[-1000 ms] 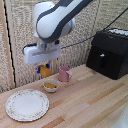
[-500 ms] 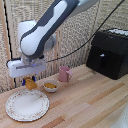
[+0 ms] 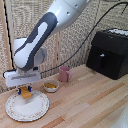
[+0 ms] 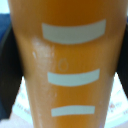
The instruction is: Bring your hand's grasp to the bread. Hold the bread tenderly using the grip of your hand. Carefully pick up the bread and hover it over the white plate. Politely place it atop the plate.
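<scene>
Bread (image 3: 25, 92) hangs clamped in the gripper (image 3: 25, 91), its long axis roughly level, directly above the plate (image 3: 27, 106) and a little toward the plate's far side. In the wrist view the bread (image 4: 67, 65) fills nearly the whole picture, an orange slab with pale stripes, dark fingers (image 4: 9, 75) pressed against its sides and a sliver of patterned plate rim (image 4: 119, 102) showing past it. The coming move likely turns on this vertical relation: the plate lies straight below, so lowering should suffice. Whether the bread's lower end touches the plate cannot be told. A small bowl (image 3: 51, 86) and a pink cup (image 3: 64, 74) stand on the desk (image 3: 85, 102) nearby, toward the exterior view's right.
</scene>
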### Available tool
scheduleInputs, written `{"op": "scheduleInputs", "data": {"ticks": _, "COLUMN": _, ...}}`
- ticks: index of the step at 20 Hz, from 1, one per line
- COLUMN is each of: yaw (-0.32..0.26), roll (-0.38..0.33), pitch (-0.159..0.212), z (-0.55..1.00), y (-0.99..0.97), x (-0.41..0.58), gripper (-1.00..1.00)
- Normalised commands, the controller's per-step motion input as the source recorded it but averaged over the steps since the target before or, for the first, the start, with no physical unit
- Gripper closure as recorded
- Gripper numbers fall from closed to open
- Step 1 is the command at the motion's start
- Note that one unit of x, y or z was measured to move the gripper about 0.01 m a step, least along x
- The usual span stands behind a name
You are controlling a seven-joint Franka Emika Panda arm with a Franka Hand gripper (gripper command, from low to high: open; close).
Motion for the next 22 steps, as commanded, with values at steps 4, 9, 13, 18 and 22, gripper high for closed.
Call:
{"op": "scheduleInputs", "data": {"ticks": 4, "yaw": 0.043, "roll": -0.072, "pitch": 0.021, "z": -0.3, "y": 0.16, "x": -0.036, "gripper": 1.0}}
{"op": "scheduleInputs", "data": {"ticks": 9, "yaw": 0.026, "roll": -0.023, "pitch": -0.047, "z": -0.18, "y": 0.09, "x": 0.024, "gripper": -1.0}}
{"op": "scheduleInputs", "data": {"ticks": 13, "yaw": 0.003, "roll": -0.016, "pitch": -0.02, "z": 0.08, "y": 0.02, "x": 0.051, "gripper": -1.0}}
{"op": "scheduleInputs", "data": {"ticks": 18, "yaw": 0.033, "roll": 0.028, "pitch": 0.003, "z": 0.52, "y": -0.1, "x": 0.0, "gripper": -1.0}}
{"op": "scheduleInputs", "data": {"ticks": 22, "yaw": 0.039, "roll": 0.043, "pitch": 0.103, "z": 0.73, "y": -0.04, "x": 0.089, "gripper": -1.0}}
